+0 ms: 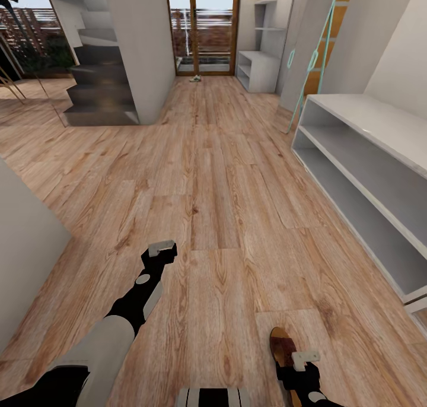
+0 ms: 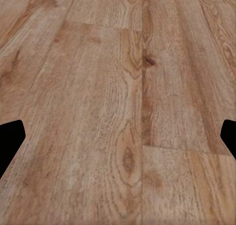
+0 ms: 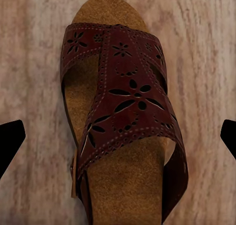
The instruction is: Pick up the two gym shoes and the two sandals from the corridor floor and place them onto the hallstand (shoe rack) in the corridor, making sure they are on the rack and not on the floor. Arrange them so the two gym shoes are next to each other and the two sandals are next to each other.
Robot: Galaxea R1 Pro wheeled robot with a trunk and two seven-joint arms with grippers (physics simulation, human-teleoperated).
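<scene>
One sandal (image 1: 283, 349) lies flat on the corridor floor (image 1: 225, 175) at the lower right of the head view, and the right gripper (image 1: 304, 359) hangs directly above it. In the right wrist view the sandal (image 3: 123, 121) sits squarely between the two dark fingertips (image 3: 11, 141) at the frame's edges. The fingers are spread wide and grip nothing; that centring looks like a line-up for a straight drop onto the strap. The leather is dark red-brown with punched flower cut-outs and a cork-coloured insole. I can read no brand or writing on it.

The left gripper (image 1: 161, 251) is held out over bare planks at lower centre-left. Its fingers are also wide apart and empty, probably just kept out of the way.

The hallstand (image 1: 379, 175) runs along the right edge of the head view, its bench top and two open compartments bare, so nothing has been shelved yet. Far up the corridor, by the glass door at upper centre, a small pale object (image 1: 196, 78) lies on the floor, too small to identify.
</scene>
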